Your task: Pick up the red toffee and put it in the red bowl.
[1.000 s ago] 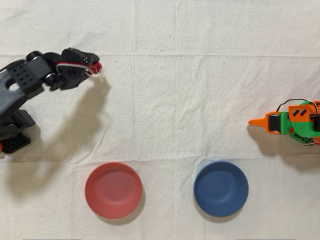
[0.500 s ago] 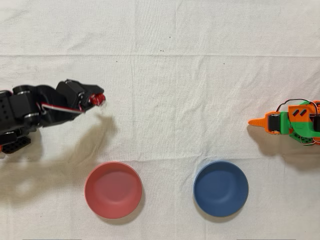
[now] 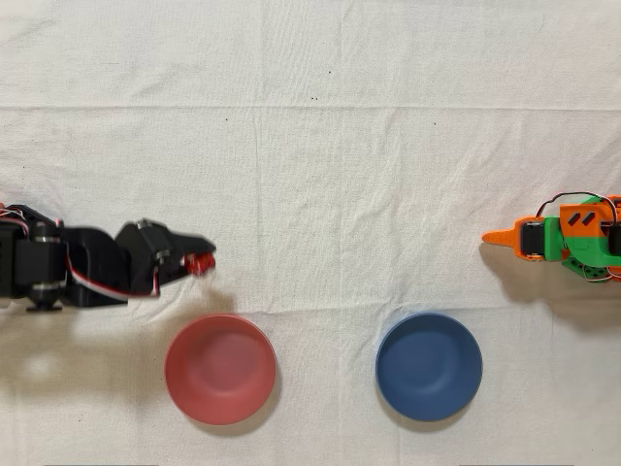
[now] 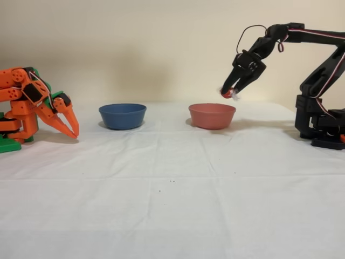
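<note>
The red toffee [image 3: 201, 263] is gripped in the clenched pincer [image 4: 230, 93] and held in the air; in the fixed view it is seen just above the right rim of the red bowl [image 4: 212, 116]; the bowl is set on the bench [image 4: 172, 178].

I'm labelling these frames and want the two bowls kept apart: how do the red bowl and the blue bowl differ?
Colour: the red bowl is salmon-red, the blue bowl dark blue. Place: the gripper, holding the red toffee, hangs just above the red bowl's near edge; the blue bowl sits nearer the idle orange arm. Both are round, shallow, empty and similar in size.
</note>
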You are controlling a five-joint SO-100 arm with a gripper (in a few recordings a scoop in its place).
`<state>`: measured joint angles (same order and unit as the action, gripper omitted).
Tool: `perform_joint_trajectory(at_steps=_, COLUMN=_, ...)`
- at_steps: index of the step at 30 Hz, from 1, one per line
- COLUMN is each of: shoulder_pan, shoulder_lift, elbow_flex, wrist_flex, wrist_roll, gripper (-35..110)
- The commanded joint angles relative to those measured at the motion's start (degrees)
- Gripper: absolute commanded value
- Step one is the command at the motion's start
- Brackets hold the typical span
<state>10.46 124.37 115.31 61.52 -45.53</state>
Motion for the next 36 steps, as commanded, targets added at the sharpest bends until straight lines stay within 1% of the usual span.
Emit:
perform_joint_trajectory(at_steps=1, shoulder_pan=6.6, shoulder_lift=-1.3, elbow_flex=-1.2, wrist_flex=-3.0, wrist_roll=-1.9, gripper=8)
perform_joint_trajectory(at_steps=7, shoulder_pan=14.9, shoulder_lift=-7.6, elbow_flex=-4.1, wrist_flex=-7.2, wrist_roll=-4.0, gripper=8)
perform_joint_trajectory(at_steps=15, shoulder_pan=21.6, shoulder_lift=-15.3, elbow_flex=-6.8, wrist_flex=-12.8, wrist_roll=-5.4, gripper=8)
perform_joint_trajectory(at_steps=25, shoulder_pan=23.5, shoulder_lift=-20.9, elbow_flex=-9.7, wrist_flex=-16.8, wrist_roll=-5.6, gripper=8)
perform_joint_trajectory(at_steps=32, shoulder_pan=23.9, shoulder_lift=-22.2, elbow_flex=-10.5, wrist_flex=-17.1, wrist_roll=-5.3, gripper=9)
perform_joint_trajectory(at_steps=36, shoulder_pan=24.5, shoulder_lift=-22.6, elbow_flex=-12.2, wrist_flex=-17.0, wrist_roll=-4.8, gripper=17)
